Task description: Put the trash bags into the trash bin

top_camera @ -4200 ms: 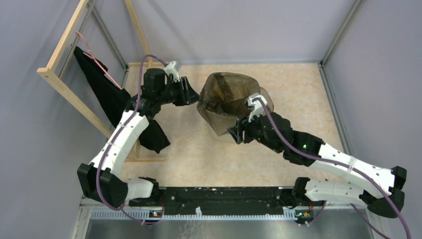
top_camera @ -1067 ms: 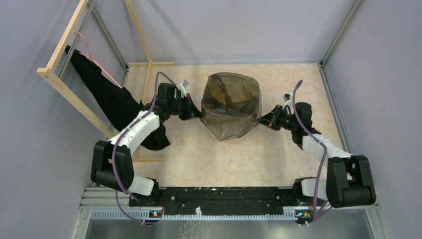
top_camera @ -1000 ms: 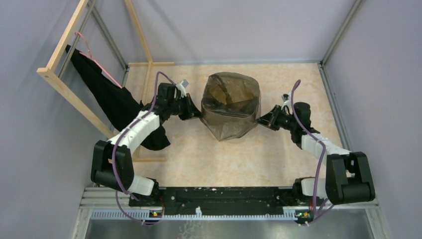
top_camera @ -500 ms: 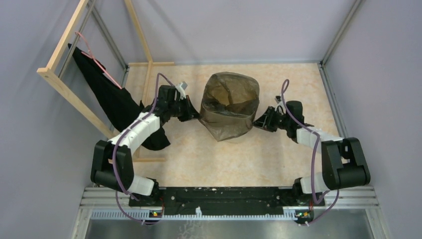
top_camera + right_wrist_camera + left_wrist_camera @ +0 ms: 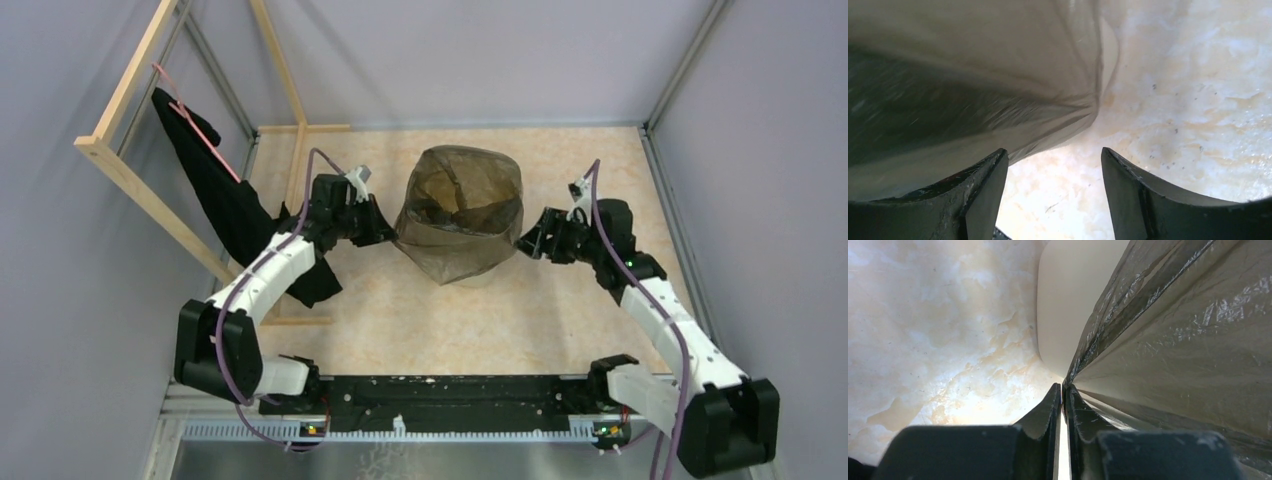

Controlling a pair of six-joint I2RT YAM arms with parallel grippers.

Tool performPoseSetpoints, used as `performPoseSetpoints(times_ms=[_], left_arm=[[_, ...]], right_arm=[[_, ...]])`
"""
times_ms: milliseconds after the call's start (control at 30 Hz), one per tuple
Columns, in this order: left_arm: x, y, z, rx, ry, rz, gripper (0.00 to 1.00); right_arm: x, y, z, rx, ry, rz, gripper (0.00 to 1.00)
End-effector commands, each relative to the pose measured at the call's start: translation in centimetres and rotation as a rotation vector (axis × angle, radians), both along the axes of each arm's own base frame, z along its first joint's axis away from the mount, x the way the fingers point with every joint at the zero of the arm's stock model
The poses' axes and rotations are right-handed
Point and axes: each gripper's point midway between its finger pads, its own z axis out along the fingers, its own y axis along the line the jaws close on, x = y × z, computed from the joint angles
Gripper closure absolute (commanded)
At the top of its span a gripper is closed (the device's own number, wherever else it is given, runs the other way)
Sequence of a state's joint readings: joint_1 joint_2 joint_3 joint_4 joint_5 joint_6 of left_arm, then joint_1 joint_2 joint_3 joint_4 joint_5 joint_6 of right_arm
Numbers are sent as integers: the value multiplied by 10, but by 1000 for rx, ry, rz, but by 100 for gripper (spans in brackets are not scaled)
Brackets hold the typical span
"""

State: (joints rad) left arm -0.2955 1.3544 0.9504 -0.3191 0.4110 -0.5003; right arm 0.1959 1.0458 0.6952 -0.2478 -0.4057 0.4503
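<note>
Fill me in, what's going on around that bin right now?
The thin see-through dark brown plastic film bag is draped over the cream-beige plastic bin in the middle of the table, its film hanging down the outside. The left gripper pinches a fold of film at the bin's left side. The right gripper stands open beside the bag's right side, holding nothing.

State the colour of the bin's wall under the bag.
Cream-beige: the trash bin shows bare in the left wrist view, beside the dark bag.

Bag (image 5: pixel 462 215) over bin (image 5: pixel 1073 295); cloth (image 5: pixel 222 192) hangs L of both.
</note>
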Motion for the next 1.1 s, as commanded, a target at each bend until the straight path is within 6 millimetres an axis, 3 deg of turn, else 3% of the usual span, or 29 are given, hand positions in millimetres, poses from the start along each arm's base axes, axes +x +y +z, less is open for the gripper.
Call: performPoseSetpoints(times_ms=[0,133,200,267,400,500,567,700,933,1067], left_arm=[[-2,-1,25,-8,-63,-23,84],[-4,5,31,21,-91,-18,81],[-5,6,28,27,-94,-18,83],[-7,5,25,19,-85,-26,86],[-8,0,21,-6,-70,-35,91],[-7,-1,21,-11,-72,-39,91],[-7,-2,22,-17,-68,-45,92],[-7,-5,22,-30,-68,-53,93],[-4,-9,18,-48,-69,-67,94],[-2,-11,14,-50,-59,-73,95]], right_arm=[[-25,-4,27,-48,-26,29,32],[-21,-29,101,-163,-181,-53,31],[-16,-23,141,-154,-258,-26,29],[-11,2,177,-134,-329,75,25],[-1,70,196,-224,-381,271,20],[9,112,190,-285,-372,397,21],[20,124,171,-333,-312,438,28],[31,132,138,-403,-230,490,52],[37,125,104,-505,-184,521,55],[36,142,83,-460,-134,578,54]])
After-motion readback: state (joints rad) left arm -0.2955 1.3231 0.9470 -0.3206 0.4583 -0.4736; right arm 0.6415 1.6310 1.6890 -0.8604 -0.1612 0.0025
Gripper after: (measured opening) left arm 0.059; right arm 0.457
